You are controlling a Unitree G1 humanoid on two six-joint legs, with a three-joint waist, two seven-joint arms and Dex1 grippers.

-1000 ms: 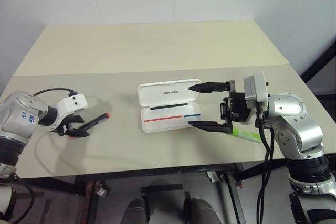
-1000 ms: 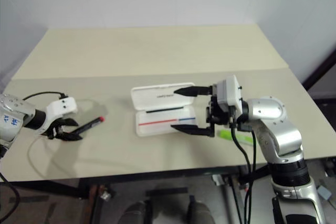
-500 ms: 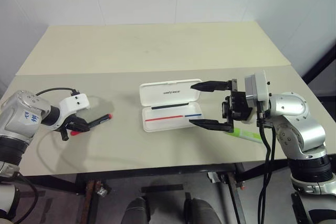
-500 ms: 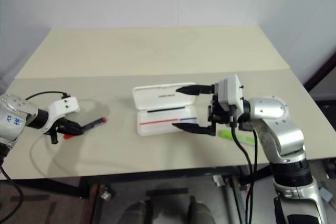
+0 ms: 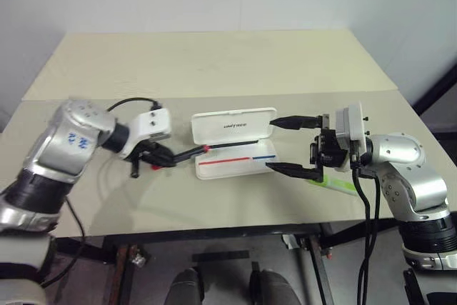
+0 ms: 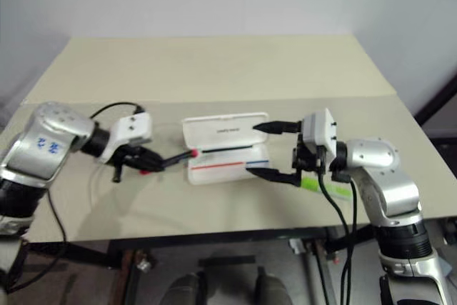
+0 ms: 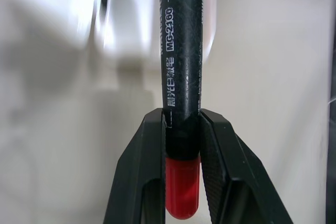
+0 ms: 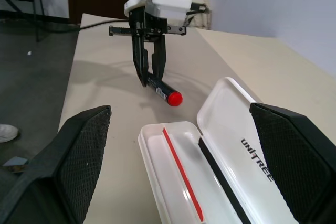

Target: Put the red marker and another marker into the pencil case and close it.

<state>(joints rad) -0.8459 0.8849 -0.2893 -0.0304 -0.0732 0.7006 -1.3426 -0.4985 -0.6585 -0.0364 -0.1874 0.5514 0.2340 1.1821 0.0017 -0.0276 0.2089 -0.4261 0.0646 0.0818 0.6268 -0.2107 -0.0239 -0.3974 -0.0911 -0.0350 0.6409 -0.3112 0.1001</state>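
One marker, the red marker [image 5: 180, 155], is clamped in the left hand [image 5: 158, 156] just beside the open pencil case [image 5: 235, 146], so it should be levelled over the tray before release, while the right hand [image 5: 294, 145] waits spread wide.

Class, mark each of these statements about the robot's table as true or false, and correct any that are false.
1. The pencil case lies open on the table. True.
2. The left tool grips the red marker. True.
3. The red marker already lies inside the case. False: it is held beside the case's left edge, not yet in it.
4. The right tool is clamped on the green marker. False: its fingers are spread wide and hold nothing; the green marker lies on the table.
5. The case's lid is shut. False: it is folded back, showing the red-and-blue stripe inside.
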